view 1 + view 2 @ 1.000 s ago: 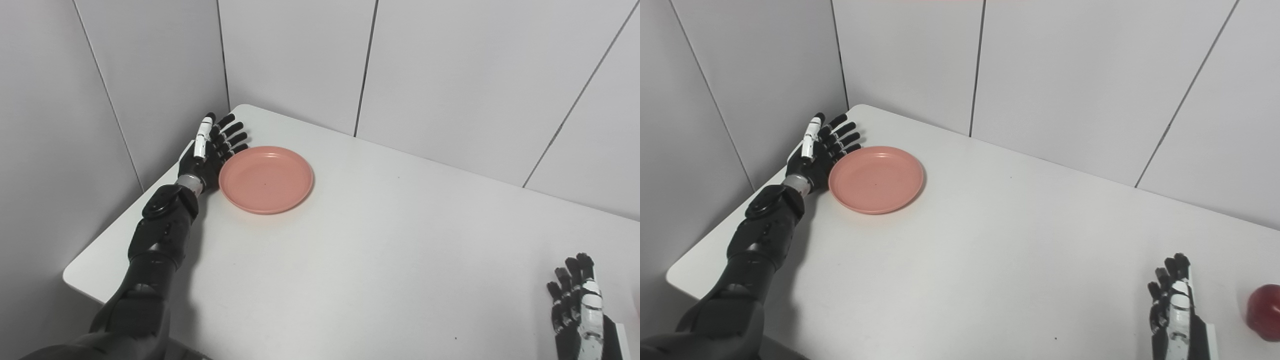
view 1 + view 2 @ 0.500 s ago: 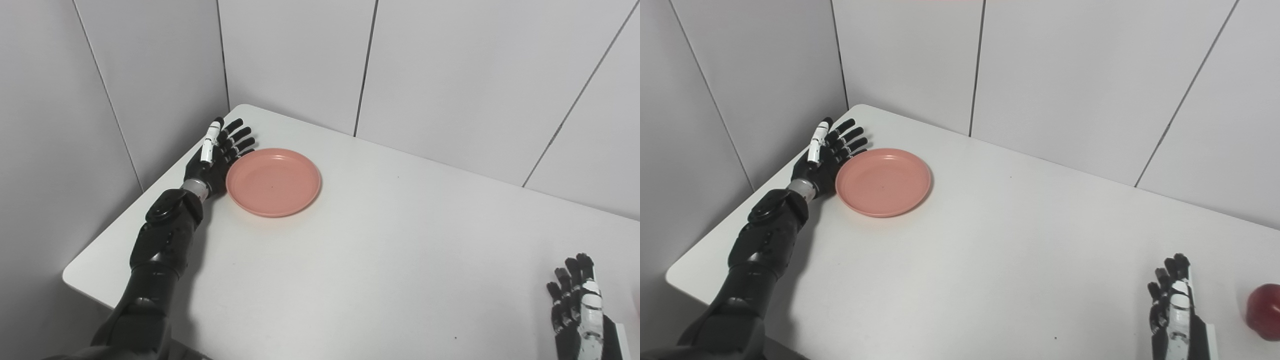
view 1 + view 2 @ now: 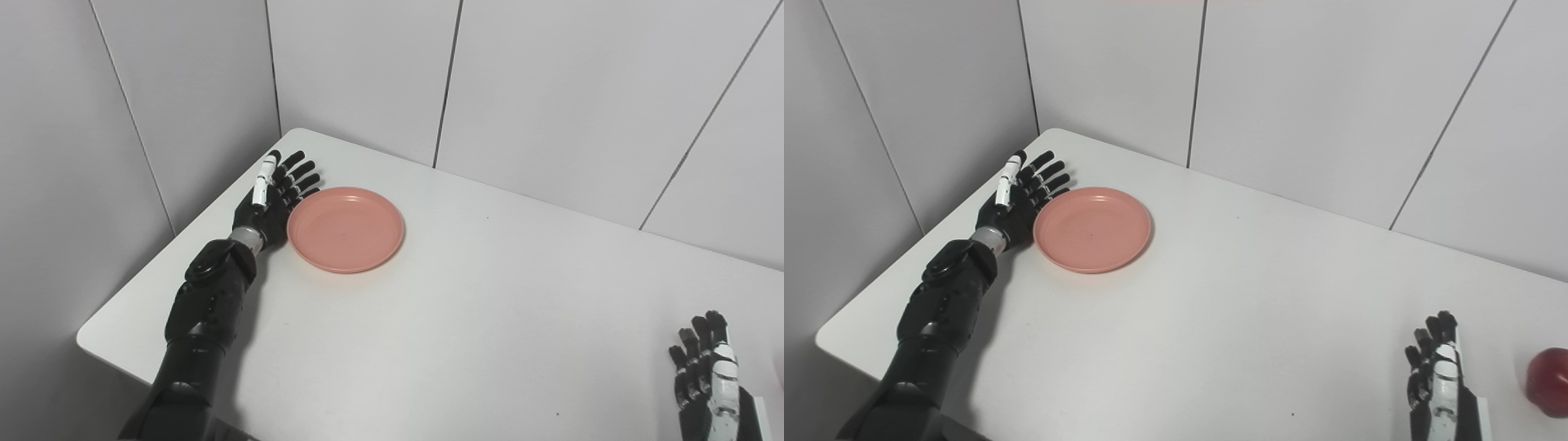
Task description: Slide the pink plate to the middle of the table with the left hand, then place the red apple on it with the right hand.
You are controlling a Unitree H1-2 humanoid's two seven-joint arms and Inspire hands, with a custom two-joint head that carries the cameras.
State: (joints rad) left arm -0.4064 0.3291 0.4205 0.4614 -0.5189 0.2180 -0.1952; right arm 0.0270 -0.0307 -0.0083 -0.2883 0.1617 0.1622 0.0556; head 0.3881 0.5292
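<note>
The pink plate (image 3: 345,228) lies flat on the white table (image 3: 465,318), toward its far left corner. My left hand (image 3: 272,196) stands open on edge, fingers straight, its palm against the plate's left rim. Low at the right, my right hand (image 3: 1434,373) is open with fingers pointing up and holds nothing. The red apple (image 3: 1548,382) sits on the table just right of that hand, cut by the picture's edge in the right eye view; the left eye view shows only a thin sliver of it.
Grey wall panels (image 3: 551,92) close the table's far side and left side. The table's left edge (image 3: 153,269) runs close beside my left forearm.
My left hand has pushed the plate to the right and slightly toward me, staying against its left rim. The right hand and the apple have not moved.
</note>
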